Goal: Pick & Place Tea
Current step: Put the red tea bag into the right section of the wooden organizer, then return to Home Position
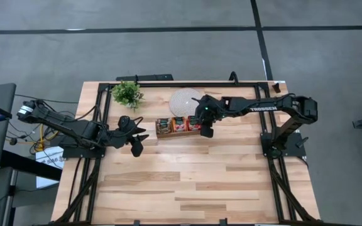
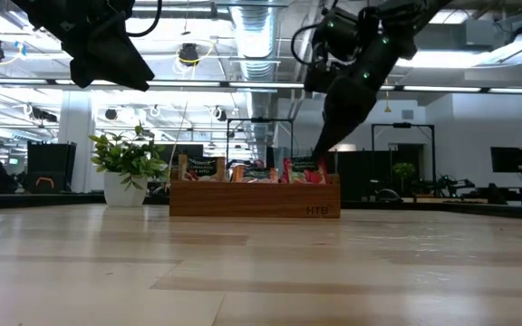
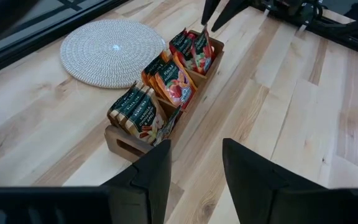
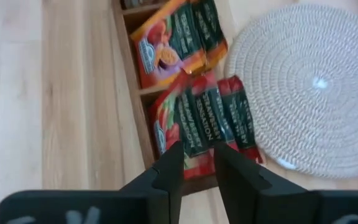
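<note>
High view showed the right gripper (image 1: pixel 206 130) at centre frame, jaws narrowly parted astride red tea sachets (image 4: pixel 204 121) filed upright in the brown wooden tray (image 1: pixel 158 133); left gripper (image 1: pixel 137 143) waited open.

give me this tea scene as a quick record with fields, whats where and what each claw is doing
tray: wooden three-compartment tray at mid-table, holding upright tea sachets
right claw: over the tray's end compartment, fingers slightly parted at the red sachets; a grip cannot be confirmed
left claw: open, empty, waiting off the tray's other end
mat: round white woven mat behind the tray
plant: small potted plant near the table's back edge
table: light wood table
</note>
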Available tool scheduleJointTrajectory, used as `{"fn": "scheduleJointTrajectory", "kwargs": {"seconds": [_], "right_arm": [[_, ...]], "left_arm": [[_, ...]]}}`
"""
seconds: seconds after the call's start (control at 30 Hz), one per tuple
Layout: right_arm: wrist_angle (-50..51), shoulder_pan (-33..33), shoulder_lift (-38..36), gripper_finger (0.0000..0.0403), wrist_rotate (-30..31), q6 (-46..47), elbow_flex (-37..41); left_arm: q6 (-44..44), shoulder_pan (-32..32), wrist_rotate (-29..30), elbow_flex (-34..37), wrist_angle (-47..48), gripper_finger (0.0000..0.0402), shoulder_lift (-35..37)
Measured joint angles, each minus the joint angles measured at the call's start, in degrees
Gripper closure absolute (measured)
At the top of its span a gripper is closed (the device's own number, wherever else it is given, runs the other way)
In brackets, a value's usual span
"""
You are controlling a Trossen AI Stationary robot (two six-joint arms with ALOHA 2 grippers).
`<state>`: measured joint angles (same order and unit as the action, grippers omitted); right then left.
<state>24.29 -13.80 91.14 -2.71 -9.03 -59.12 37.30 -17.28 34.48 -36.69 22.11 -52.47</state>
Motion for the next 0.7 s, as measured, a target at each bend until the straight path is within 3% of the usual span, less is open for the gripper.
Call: {"fn": "scheduleJointTrajectory", "kwargs": {"seconds": [0.13, 0.37, 0.7], "right_arm": [[2.27, 0.32, -0.01, 0.0327, 2.6, -2.68, -2.8], [-2.54, -0.28, 0.1, 0.0328, 4.63, -3.0, -3.38], [-2.21, 0.69, 7.51, 0.0367, 6.09, -1.51, -3.27]], "left_arm": [[0.01, 0.0, -0.01, 0.0, 0.0, 0.0266, 0.0], [0.01, 0.0, -0.02, 0.0, 0.0, 0.0266, 0.0], [-0.25, 0.02, -0.45, -0.02, -0.42, 0.0266, -0.02]]}}
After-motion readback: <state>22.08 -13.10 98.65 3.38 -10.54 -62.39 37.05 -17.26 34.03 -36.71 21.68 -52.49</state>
